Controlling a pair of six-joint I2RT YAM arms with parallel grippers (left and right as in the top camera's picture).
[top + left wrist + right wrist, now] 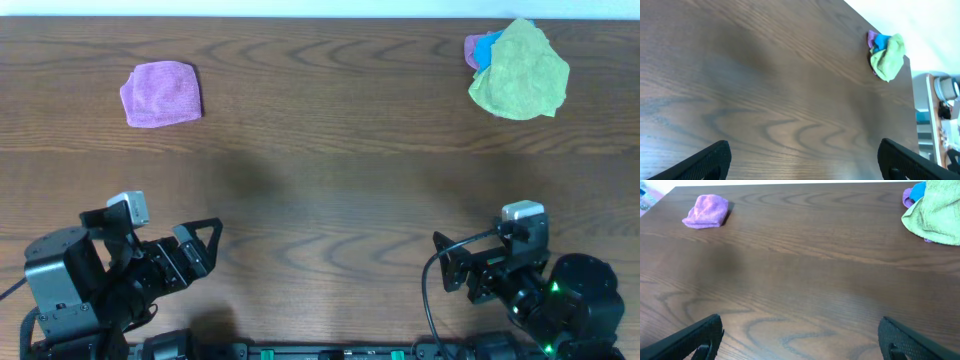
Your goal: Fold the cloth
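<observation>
The purple-magenta cloth (162,94) lies as a small folded square at the far left of the wooden table, and it also shows in the right wrist view (706,211). No white tag is visible on it. My left gripper (203,248) is open and empty near the front left edge, far from the cloth; in its wrist view (802,152) only bare wood lies between the fingers. My right gripper (446,264) is open and empty near the front right edge, and its wrist view (800,327) also shows only wood between the fingers.
A crumpled yellow-green cloth (520,72) lies at the far right on top of a blue cloth (486,47) and a bit of purple fabric (471,50). This pile also shows in the left wrist view (887,56) and the right wrist view (935,215).
</observation>
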